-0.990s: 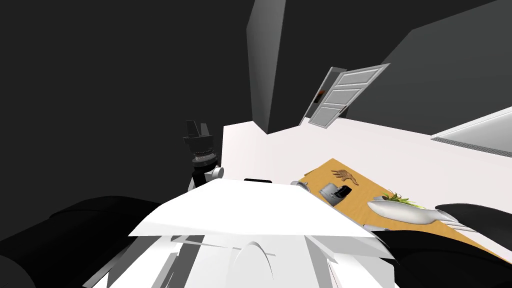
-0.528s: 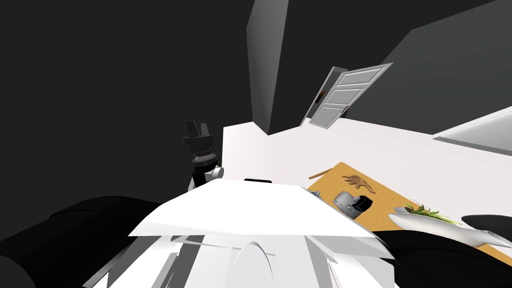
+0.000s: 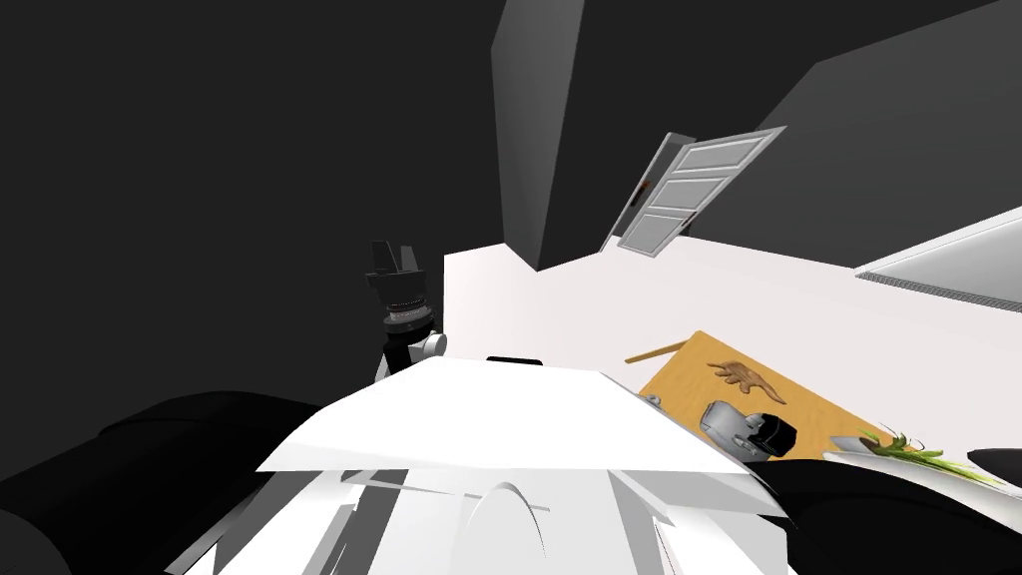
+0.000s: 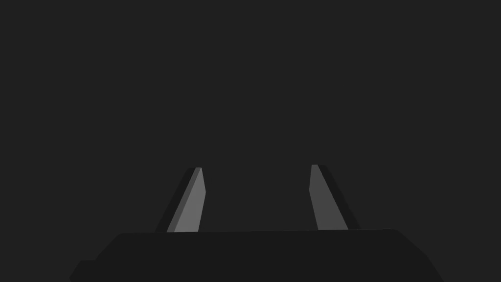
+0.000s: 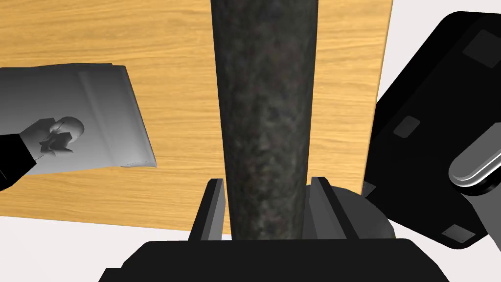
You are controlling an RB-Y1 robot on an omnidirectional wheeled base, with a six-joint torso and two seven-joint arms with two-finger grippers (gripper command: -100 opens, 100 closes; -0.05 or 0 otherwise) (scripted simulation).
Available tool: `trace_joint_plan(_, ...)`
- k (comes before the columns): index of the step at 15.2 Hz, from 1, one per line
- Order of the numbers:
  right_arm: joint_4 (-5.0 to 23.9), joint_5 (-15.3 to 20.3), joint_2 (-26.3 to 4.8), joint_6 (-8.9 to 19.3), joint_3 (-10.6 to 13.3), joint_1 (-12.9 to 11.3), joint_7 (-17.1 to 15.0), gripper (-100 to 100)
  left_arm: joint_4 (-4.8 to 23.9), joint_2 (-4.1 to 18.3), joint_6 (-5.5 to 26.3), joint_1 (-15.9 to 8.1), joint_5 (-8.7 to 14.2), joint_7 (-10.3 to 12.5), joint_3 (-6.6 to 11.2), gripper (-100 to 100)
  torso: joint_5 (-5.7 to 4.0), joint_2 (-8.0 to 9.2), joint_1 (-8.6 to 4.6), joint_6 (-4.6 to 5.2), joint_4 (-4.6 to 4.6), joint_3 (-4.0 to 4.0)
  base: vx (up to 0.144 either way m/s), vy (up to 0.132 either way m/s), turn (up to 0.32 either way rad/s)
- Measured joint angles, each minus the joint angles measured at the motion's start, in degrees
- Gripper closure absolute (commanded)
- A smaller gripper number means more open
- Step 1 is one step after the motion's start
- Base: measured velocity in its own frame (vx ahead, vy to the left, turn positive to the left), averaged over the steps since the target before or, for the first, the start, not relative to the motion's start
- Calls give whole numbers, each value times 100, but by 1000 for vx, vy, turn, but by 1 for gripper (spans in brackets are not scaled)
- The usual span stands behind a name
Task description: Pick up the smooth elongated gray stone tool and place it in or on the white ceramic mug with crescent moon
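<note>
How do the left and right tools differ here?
The left tool is open and empty; the right tool is shut on the dark mottled stone. The left tool is raised clear of the wooden table; the right tool hangs over it. Both have thin grey fingers.

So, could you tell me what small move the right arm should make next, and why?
Probably keep the right claw shut on the dark stone tool and ease it toward the light grey object beside it on the wooden table. The tool is gripped and hangs over bare wood, apart from that object; whether it is the target I cannot tell.
</note>
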Motion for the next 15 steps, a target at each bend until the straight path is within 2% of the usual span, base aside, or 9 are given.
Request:
trace_joint_plan(2,0,-55,-169,-148,-126,67,-28,100,0,0,0,1,0,0,0,0,0,-22,21,-5,-2,-11,178,198,-29)
trace_joint_plan(4,-156,-67,-337,-191,-195,187,-167,100,0,-1,0,1,0,0,0,0,1,-37,31,-7,-5,-19,177,197,-27)
trace_joint_plan(7,-186,-92,-520,-324,-294,243,-261,100,0,0,0,1,0,0,0,0,5,-27,22,-5,-6,-16,122,145,-20)
trace_joint_plan(8,-196,-96,-535,-339,-306,250,-273,-100,0,0,0,0,0,0,0,0,2,-11,6,-1,-4,-8,31,41,-1)
trace_joint_plan(13,-198,-97,-535,-341,-306,247,-274,-100,1,1,0,-1,0,0,1,0,-13,39,-53,2,9,22,4,10,-19)
trace_joint_plan(15,-278,-128,-716,-435,-420,311,-350,-100,1,1,0,-1,0,0,1,0,-11,52,-50,5,11,30,-37,19,-122)
